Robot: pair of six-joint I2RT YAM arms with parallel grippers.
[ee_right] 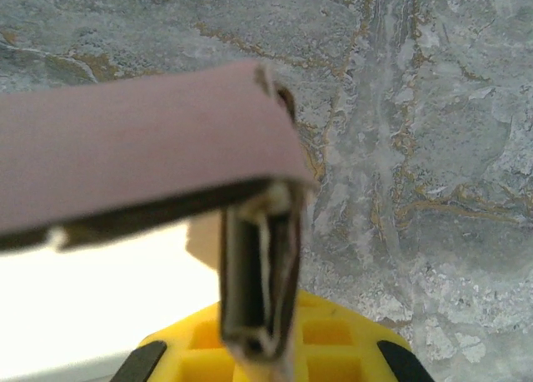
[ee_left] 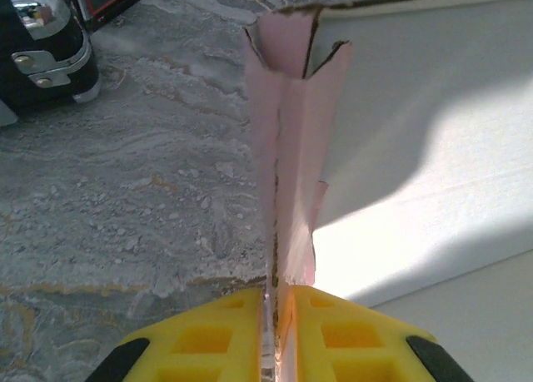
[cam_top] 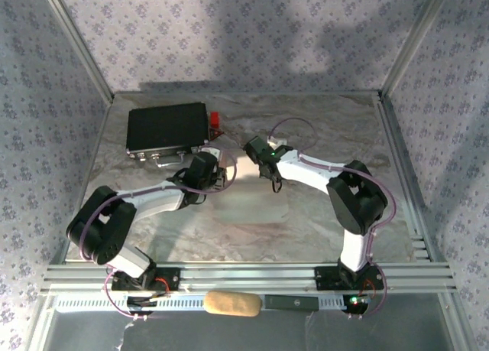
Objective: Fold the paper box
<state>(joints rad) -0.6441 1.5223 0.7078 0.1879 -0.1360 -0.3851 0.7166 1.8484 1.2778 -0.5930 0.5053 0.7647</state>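
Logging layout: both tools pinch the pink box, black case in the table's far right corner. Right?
No: top view puts the black case in the far left corner. As stated, the left tool and the right tool pinch the pink box.

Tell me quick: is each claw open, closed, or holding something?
Left gripper: closed on an upright flap of the paper box.
Right gripper: closed on a folded edge of the paper box.

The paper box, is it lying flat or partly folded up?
Partly folded: one flap of the paper box stands upright, pinched in the left gripper, and the right gripper clamps a doubled-over edge.
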